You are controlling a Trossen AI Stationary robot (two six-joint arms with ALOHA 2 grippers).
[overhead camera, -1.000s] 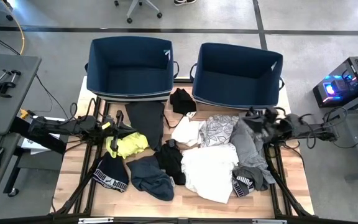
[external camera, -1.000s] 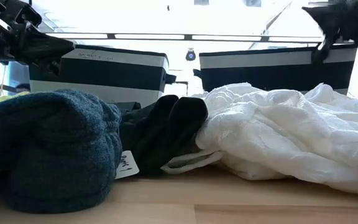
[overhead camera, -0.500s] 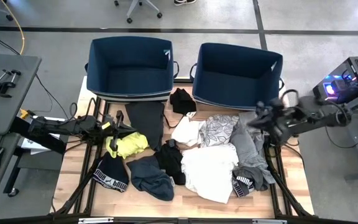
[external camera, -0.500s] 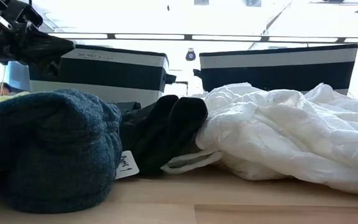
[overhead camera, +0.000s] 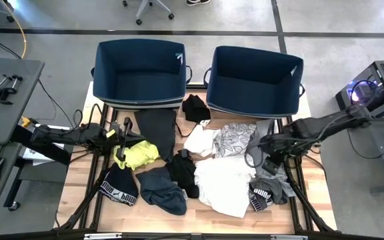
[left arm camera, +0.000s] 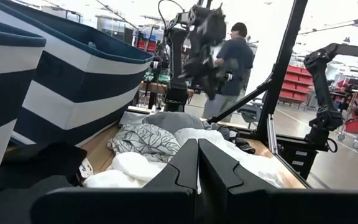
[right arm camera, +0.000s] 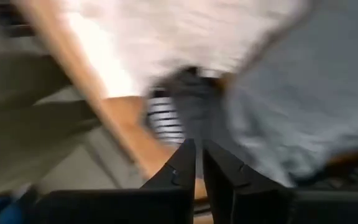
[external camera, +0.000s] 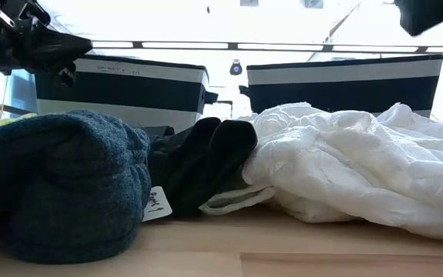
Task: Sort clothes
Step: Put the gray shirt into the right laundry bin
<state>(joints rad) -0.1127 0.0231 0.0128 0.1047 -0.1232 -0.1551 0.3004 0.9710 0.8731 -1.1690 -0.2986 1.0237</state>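
Clothes (overhead camera: 223, 183) all lie unsorted; the right gripper (overhead camera: 262, 143), fingers nearly closed and empty, has just swung in over the grey garment (overhead camera: 267, 152), likely to pick it; left gripper (overhead camera: 127, 137) waits, narrow

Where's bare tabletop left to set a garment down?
Bare wood: the front right corner beside the striped garment, and the left edge beside the neon yellow garment. The middle, from the navy garment to the white shirt, is crowded.

Two navy bins (overhead camera: 140, 72), wooden table (overhead camera: 319, 193)
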